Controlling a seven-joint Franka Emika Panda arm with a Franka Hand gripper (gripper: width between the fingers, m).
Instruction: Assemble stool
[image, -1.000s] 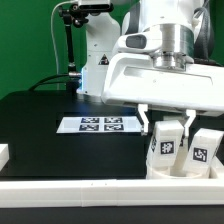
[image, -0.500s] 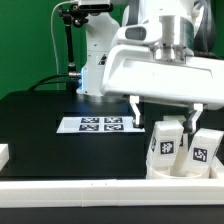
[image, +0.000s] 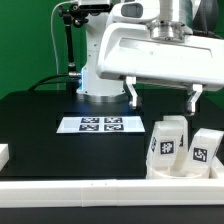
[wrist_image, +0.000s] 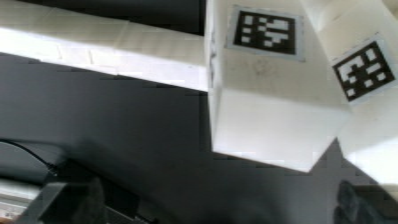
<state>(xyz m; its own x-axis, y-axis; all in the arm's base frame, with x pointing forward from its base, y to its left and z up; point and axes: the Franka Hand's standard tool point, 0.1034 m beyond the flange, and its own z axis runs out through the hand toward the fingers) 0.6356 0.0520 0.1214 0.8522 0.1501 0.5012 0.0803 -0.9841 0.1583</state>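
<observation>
Two white stool legs stand upright side by side at the exterior view's right, each with a square marker tag: the nearer-centre leg (image: 166, 142) and the right leg (image: 202, 150), with a third leg behind them. They rise from a low white part (image: 160, 170) that looks like the seat disc. My gripper (image: 164, 95) hangs open above the nearer-centre leg, its fingers (image: 132, 93) well clear of the leg top, holding nothing. The wrist view looks down on two of the legs, one (wrist_image: 267, 95) large and central, the other (wrist_image: 365, 75) beside it. My gripper (wrist_image: 217, 205) shows only as dark finger edges.
The marker board (image: 95, 124) lies flat on the black table at the exterior view's centre. A long white border rail (image: 90, 190) runs along the front edge and shows again in the wrist view (wrist_image: 107, 55). A small white block (image: 4, 155) sits at the far left. The robot base (image: 95, 70) stands behind.
The jaws, shut on the nearer-centre leg a second ago, have opened wide and let it go. The gripper has then risen above the legs, which have stayed upright.
</observation>
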